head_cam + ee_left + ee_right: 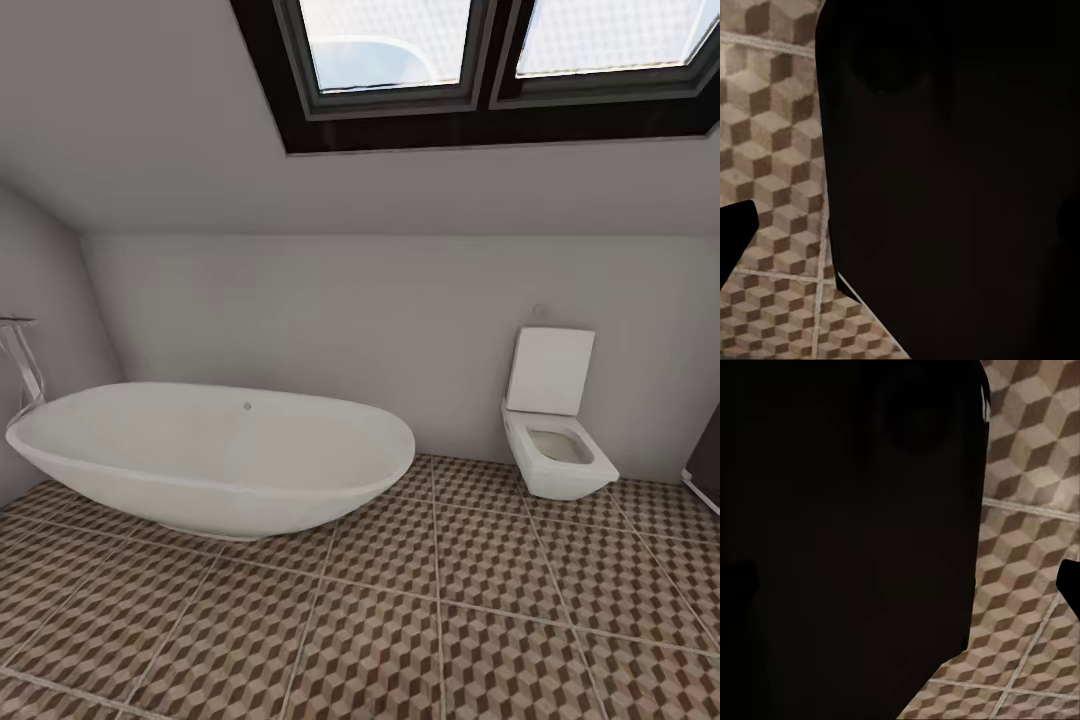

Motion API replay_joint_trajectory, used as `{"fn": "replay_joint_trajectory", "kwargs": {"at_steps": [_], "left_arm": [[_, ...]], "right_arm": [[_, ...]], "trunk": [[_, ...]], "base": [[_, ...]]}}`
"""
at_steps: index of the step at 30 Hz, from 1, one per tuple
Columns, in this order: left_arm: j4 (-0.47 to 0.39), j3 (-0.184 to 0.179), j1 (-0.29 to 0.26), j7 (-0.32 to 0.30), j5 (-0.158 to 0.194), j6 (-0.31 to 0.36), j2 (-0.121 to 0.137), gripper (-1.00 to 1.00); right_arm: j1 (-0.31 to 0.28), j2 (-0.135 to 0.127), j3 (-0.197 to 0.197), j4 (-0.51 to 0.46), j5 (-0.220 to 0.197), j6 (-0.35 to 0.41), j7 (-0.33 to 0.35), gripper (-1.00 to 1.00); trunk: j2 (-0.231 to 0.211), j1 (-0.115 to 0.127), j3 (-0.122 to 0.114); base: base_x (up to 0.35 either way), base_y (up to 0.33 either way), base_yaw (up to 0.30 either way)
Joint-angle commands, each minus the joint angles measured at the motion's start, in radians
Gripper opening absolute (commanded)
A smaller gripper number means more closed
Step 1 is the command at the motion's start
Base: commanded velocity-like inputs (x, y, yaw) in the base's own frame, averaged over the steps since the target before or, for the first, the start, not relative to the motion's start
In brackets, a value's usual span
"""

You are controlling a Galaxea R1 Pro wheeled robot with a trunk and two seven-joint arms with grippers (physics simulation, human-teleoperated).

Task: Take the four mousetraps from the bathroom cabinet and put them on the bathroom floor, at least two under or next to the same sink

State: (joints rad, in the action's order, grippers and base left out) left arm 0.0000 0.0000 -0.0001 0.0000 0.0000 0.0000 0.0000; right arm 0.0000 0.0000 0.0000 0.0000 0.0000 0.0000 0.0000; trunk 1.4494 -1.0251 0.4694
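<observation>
Cube-patterned bathroom floor (420,620) spreads before us, bathtub (210,460) left, toilet (555,440) right. We see no cabinet or mousetraps yet, so we cannot judge which arm is nearer. Our wrist cameras face dark housing over tile; whether our grippers are parted or clenched we cannot tell.

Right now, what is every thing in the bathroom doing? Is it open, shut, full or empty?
bathtub: upright on the floor, looks empty.
toilet: lid up against the wall, seat down.
skylight window: looks shut, daylight behind the glass.
tub tap: standing by the tub's end, no water running.
bathroom floor: cube-pattern tiles, no mousetraps on the part in view.
</observation>
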Motion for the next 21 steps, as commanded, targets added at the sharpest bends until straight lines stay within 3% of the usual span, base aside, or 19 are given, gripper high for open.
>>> {"fn": "replay_joint_trajectory", "kwargs": {"at_steps": [1, 6, 16, 21], "left_arm": [[-0.006, 0.004, -0.002, -0.006, -0.001, -0.003, -0.006, 1.0], [-0.012, 0.003, -0.002, -0.013, -0.002, -0.003, -0.014, 1.0], [-0.032, 0.007, -0.001, -0.007, -0.001, -0.002, -0.007, 1.0], [-0.06, 0.007, -0.001, -0.003, -0.001, 0.006, 0.01, 1.0]], "right_arm": [[-0.002, -0.006, -0.001, -0.006, 0.001, -0.006, 0.006, 1.0], [-0.002, -0.006, 0.0, -0.006, 0.001, -0.034, 0.014, 1.0], [-0.01, 0.048, 0.0, -0.059, -0.002, -0.09, 0.007, 1.0], [-0.011, 0.045, -0.001, -0.087, 0.002, -0.096, 0.003, 1.0]], "trunk": [[0.001, 0.0, 0.001], [0.001, 0.0, 0.001], [0.001, 0.0, 0.001], [0.001, 0.0, 0.001]], "base": [[0.0, 0.0, 0.0], [0.0, 0.0, 0.0], [0.0, 0.0, 0.0], [0.0, 0.0, 0.0]]}}
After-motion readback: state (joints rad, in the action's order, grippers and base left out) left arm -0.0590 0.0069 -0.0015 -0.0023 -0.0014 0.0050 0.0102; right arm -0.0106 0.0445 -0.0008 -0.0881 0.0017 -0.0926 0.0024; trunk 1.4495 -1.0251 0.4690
